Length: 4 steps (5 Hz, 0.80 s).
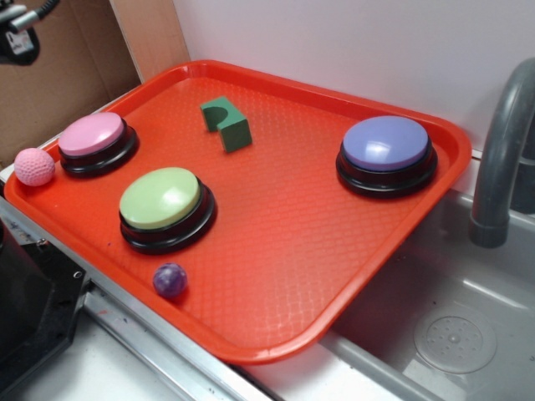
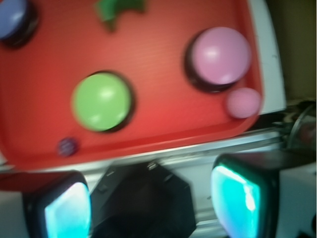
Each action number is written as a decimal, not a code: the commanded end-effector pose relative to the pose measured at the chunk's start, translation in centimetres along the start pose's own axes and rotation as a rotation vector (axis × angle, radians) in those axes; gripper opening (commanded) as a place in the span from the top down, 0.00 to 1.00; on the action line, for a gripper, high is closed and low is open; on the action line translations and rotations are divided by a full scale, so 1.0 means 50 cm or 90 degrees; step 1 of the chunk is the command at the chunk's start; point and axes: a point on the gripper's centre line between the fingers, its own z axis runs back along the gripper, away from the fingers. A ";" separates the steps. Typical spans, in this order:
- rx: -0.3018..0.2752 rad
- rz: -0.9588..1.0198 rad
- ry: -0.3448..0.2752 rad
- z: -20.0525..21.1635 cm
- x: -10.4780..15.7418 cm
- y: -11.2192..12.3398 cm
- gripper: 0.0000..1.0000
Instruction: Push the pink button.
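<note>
My target, the pink button (image 2: 221, 55), sits ahead of the gripper (image 2: 151, 208) and off to the right in the wrist view, well apart from the fingertips and far below them, so nothing has touched its dome. It stands upright on its black base near one corner of the tray (image 1: 276, 225), which I judge leaves a clear descent from above. The pink ball (image 2: 243, 102) lies just beside it at the tray's rim, between the button and my right finger (image 2: 237, 196); I have to keep the two apart, since the colours match and the ball would roll away if nudged.

The jaws stand wide open and hold nothing; both pads frame the bottom of the wrist view with a black block showing between them. I would close them before pressing, so a single blunt tip meets the dome.

Ahead and to the left is the green button (image 2: 101, 101), about the same size, with a small purple ball (image 2: 67, 146) near it. Farther ahead lie the green block (image 2: 116, 10) and, at far left, the blue button (image 2: 12, 17). The wrist view is blurred, so I take the arm to be moving.
</note>
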 end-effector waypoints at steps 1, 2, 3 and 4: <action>0.031 0.064 -0.032 -0.011 0.002 0.074 0.00; 0.031 0.064 -0.032 -0.011 0.002 0.074 0.00; 0.031 0.064 -0.032 -0.011 0.002 0.074 0.00; 0.050 0.062 0.009 -0.081 0.043 0.117 0.00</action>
